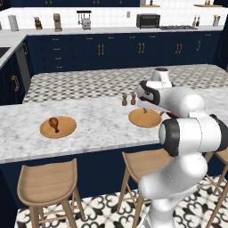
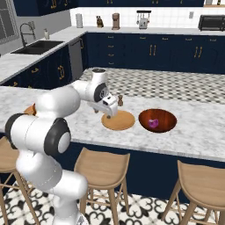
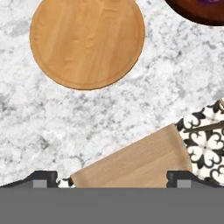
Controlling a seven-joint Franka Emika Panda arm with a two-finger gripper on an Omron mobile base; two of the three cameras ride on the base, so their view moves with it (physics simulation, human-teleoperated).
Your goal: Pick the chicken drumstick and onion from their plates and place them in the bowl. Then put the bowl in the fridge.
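Right base view: onion [image 2: 153,123] sits in bowl [image 2: 167,127], pincer [image 2: 110,115] spread empty.

The marble counter [image 1: 102,124] carries two plates [image 1: 58,127] [image 1: 144,118], the bowl [image 2: 157,120] and two small shakers [image 1: 128,99].

No text, label, brand, number or sign can be read anywhere in these pictures. The small appliances along the back wall are too small and blurred to show any lettering.
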